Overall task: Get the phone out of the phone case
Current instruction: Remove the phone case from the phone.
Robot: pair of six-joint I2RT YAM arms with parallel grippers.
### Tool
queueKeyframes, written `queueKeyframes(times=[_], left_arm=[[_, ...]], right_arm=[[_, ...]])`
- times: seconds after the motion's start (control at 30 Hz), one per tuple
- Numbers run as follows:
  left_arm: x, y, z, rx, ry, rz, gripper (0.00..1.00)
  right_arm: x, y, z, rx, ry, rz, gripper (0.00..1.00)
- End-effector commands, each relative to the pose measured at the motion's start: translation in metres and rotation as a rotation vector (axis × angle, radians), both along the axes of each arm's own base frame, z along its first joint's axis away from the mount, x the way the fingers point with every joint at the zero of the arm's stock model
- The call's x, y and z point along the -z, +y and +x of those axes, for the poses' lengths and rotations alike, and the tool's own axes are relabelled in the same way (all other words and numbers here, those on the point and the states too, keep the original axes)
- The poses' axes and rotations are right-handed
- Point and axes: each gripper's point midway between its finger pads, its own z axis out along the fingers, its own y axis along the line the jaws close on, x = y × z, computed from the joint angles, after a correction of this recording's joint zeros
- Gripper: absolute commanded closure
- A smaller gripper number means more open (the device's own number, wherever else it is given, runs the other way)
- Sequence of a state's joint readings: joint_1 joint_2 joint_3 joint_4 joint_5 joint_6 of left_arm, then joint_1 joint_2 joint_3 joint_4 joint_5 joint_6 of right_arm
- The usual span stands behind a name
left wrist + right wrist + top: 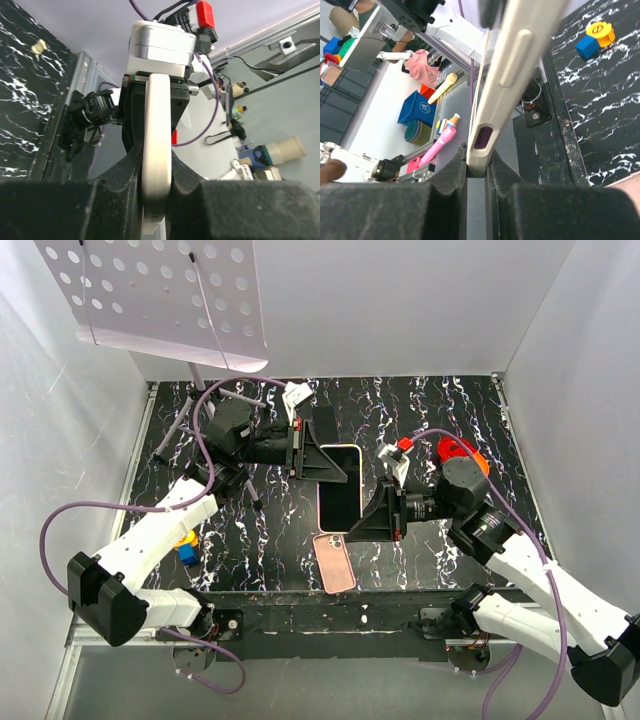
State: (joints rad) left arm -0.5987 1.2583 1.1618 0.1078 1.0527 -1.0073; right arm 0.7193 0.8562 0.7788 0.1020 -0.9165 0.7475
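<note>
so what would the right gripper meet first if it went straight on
The phone; the right gripper is clamped on its edge. Beyond, roughly in line, is the left gripper gripping the far edge, though depth is unclear.

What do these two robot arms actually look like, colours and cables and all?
The left arm and right arm have smooth white shells between chunky black joints, and a purple cable loops along each. The left gripper and right gripper are matt black with two blocky fingers. The right one carries a small white camera box with a red tab.
</note>
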Motion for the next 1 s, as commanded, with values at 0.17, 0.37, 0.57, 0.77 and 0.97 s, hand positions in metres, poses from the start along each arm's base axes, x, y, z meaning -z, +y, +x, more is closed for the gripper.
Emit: queueKeyframes(times=[0.17,0.37,0.57,0.77,0.97], left_arm=[[-0.011,0.0,-0.004,0.036,0.431,-0.049,1.0],[-0.012,-0.007,-0.011,0.082,0.547,-0.111,1.0],[-0.008,-0.013,-0.014,0.084,0.572,-0.086,1.0],[0.003,-0.022,-0.008,0.076,0.63,-0.078,1.0],[0.001,-0.028,-0.006,0.09,0.637,-0.081,1.0]], right_arm=[[-0.077,0.007,-0.019,-0.015,-0.618,0.121,0.99],[-0.112,0.024,-0.007,-0.003,-0.751,0.142,0.99],[-0.129,0.026,0.003,0.049,-0.85,0.147,0.99],[-0.131,0.035,0.021,0.094,-0.884,0.088,0.99],[-0.111,0.034,0.057,0.253,-0.911,-0.021,0.99]])
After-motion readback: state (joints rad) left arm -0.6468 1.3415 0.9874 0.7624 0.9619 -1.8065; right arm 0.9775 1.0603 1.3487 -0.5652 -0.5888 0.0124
